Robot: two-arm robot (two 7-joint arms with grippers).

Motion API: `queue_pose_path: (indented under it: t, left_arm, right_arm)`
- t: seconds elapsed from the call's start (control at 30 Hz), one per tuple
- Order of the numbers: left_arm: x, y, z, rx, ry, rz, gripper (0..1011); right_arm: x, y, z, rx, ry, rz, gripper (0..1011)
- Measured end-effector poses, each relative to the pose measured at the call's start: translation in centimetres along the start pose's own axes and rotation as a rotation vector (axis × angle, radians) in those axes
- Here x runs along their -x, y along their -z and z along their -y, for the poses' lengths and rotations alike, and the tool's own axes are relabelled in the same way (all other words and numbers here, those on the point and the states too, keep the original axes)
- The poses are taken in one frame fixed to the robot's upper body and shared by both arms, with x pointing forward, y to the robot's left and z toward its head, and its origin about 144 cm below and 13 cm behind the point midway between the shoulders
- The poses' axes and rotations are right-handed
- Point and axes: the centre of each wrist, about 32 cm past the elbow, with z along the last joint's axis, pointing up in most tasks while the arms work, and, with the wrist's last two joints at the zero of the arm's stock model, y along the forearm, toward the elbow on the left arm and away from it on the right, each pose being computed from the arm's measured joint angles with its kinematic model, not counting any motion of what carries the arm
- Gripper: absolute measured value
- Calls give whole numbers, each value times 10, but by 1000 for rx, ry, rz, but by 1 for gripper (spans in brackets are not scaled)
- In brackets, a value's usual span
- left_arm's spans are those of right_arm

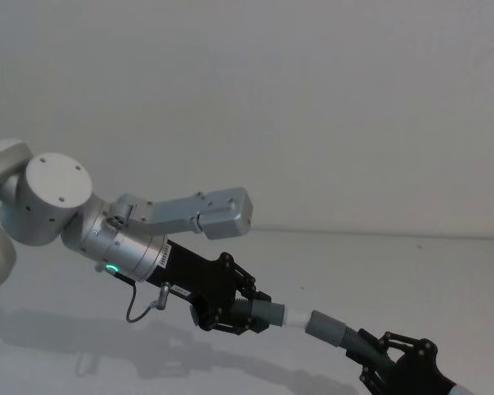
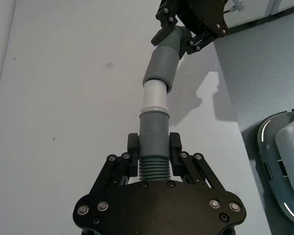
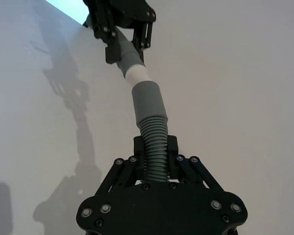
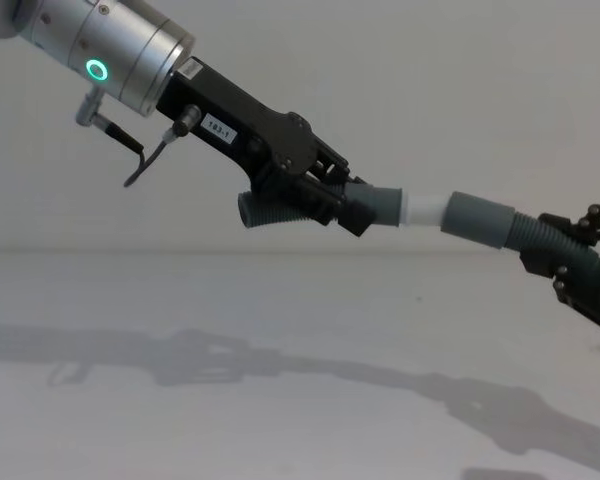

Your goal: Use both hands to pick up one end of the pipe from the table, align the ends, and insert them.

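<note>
Left pincer (image 4: 315,195): raised above the worktop (image 4: 280,320), clamped on the grey cuff of the white-tipped pipe piece (image 4: 310,205). In the left wrist view both fingers (image 2: 133,147) press the grey cuff just ahead of the ribs.
Right pincer (image 4: 570,255): at the right edge of the chest view, partly cut off by the frame; clamped on the ribs of the socket pipe piece (image 4: 500,225). The right wrist view shows the fingers (image 3: 172,147) against the hose on both sides.
White tube tip (image 4: 422,208): points at the socket cuff (image 4: 475,218) and meets its mouth. How far the tip sits inside is hidden by the cuff wall.
Alignment: the two pieces lie nearly in line, with a slight bend at the joint in both wrist views.
Pipe location: both pieces held in the air, clear of the worktop; only their shadows fall on it.
Rear end of left piece: open ribbed mouth projects behind the left pincer in the chest view.
Rear end of right piece: hidden behind the right pincer.
</note>
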Motion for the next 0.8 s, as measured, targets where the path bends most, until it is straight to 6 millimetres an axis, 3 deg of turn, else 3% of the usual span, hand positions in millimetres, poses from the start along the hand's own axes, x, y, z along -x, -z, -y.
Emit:
queue_pose_path:
  t: [0.8]
  left_arm:
    - [-12, 4, 0, 27, 49, 35, 331]
  right_arm:
    - [-5, -9, 2, -93, -30, 34, 233]
